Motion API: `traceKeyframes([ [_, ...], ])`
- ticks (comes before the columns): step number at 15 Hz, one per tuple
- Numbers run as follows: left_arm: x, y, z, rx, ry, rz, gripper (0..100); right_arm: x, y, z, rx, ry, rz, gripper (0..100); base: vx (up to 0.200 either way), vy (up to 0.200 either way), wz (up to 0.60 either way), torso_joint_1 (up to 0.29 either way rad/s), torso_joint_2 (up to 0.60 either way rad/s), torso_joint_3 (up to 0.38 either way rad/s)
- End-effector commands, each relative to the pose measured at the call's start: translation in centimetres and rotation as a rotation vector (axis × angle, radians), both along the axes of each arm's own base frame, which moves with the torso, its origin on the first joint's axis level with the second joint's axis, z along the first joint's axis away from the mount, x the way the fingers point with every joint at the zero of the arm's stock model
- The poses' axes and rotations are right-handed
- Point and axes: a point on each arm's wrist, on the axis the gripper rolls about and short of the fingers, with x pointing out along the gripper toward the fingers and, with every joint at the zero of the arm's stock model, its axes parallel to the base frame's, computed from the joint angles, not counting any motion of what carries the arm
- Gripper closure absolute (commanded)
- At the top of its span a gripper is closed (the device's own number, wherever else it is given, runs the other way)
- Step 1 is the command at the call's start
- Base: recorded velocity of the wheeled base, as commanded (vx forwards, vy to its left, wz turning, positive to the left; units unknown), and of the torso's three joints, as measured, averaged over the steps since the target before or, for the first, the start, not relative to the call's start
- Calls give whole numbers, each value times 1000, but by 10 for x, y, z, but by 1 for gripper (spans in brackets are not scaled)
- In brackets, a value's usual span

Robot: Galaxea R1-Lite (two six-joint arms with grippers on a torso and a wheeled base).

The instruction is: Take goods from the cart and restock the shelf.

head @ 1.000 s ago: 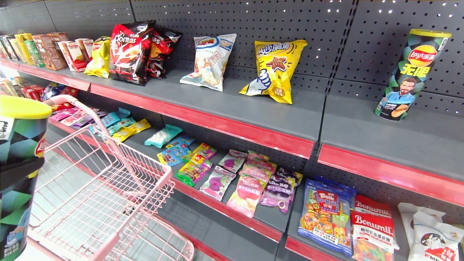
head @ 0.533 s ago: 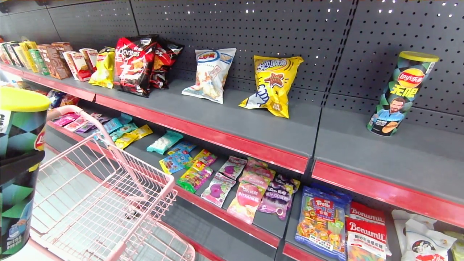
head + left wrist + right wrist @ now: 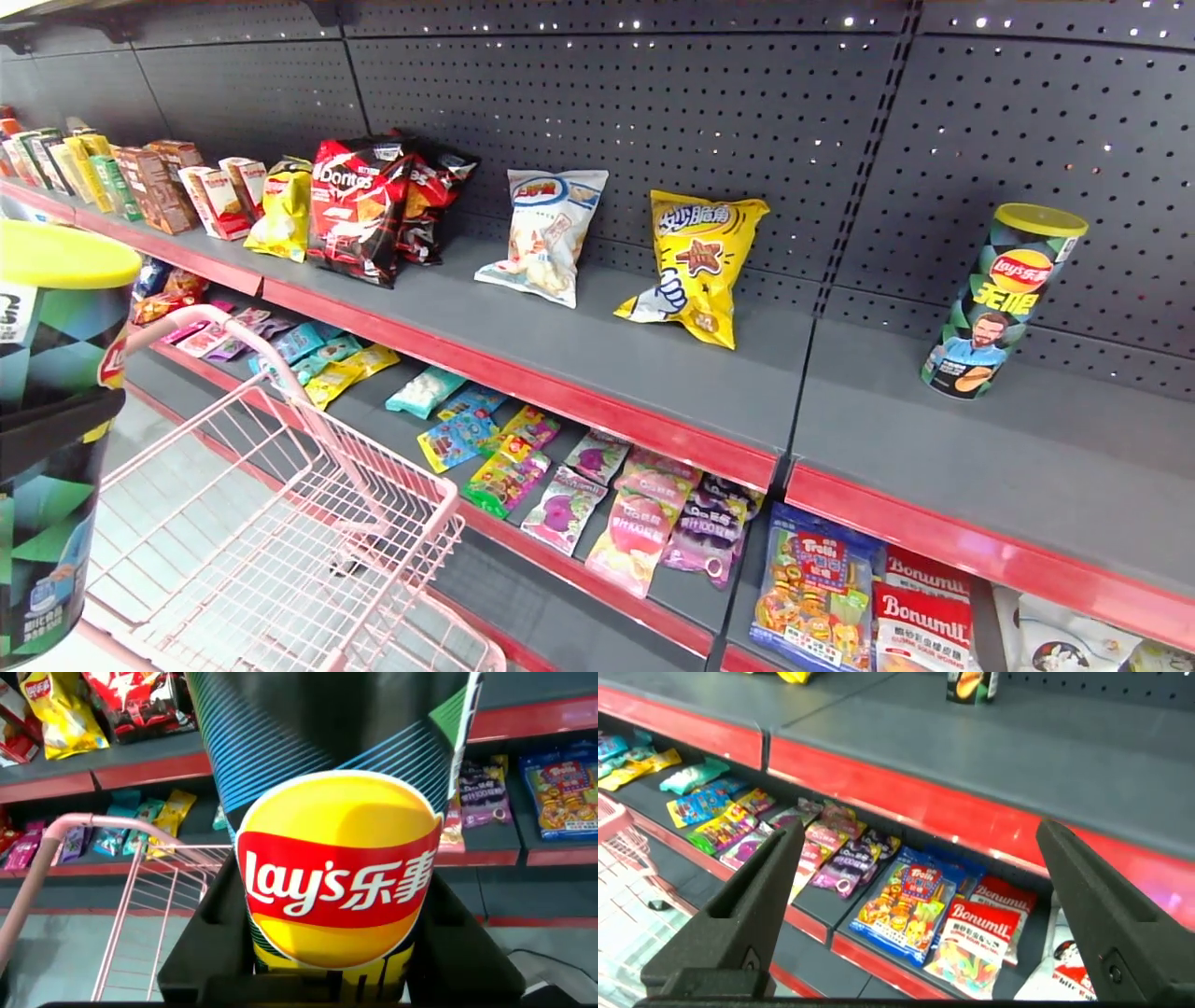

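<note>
Everything on the shelving sits lower in the head view than a second ago, so the camera has tipped upward; the goods themselves have not shifted. Nearest, the left gripper is clamped round the middle of a tall green-and-black cardboard crisp can with a yellow lid, upright just beside the pink wire cart. The right gripper hangs with its fingers spread wide, holding nothing. Farther off, the grey upper shelf board with a red front lip has a bare stretch between a yellow crisp bag and a matching can standing near the pegboard. I judge the held can should travel level, clear the red lip, and be set flat beside its twin without nudging it. The fingers should let go only once it stands.
</note>
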Motion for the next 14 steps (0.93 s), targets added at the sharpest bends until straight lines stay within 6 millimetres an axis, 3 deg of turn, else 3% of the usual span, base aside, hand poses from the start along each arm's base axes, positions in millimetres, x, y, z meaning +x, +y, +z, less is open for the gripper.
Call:
traceKeyframes([
  [1, 3, -1, -1, 0, 11, -6, 100, 0, 0, 0, 0, 0, 1, 0, 0, 0, 0, 193, -388, -207],
  [9, 6, -1, -2, 0, 18, -8, 100, 0, 0, 0, 0, 0, 1, 0, 0, 0, 0, 133, -280, -152],
  [14, 22, -5, -1, -3, -1, -50, 100, 0, 0, 0, 0, -2, 1, 0, 0, 0, -600, 7, -10, 0],
])
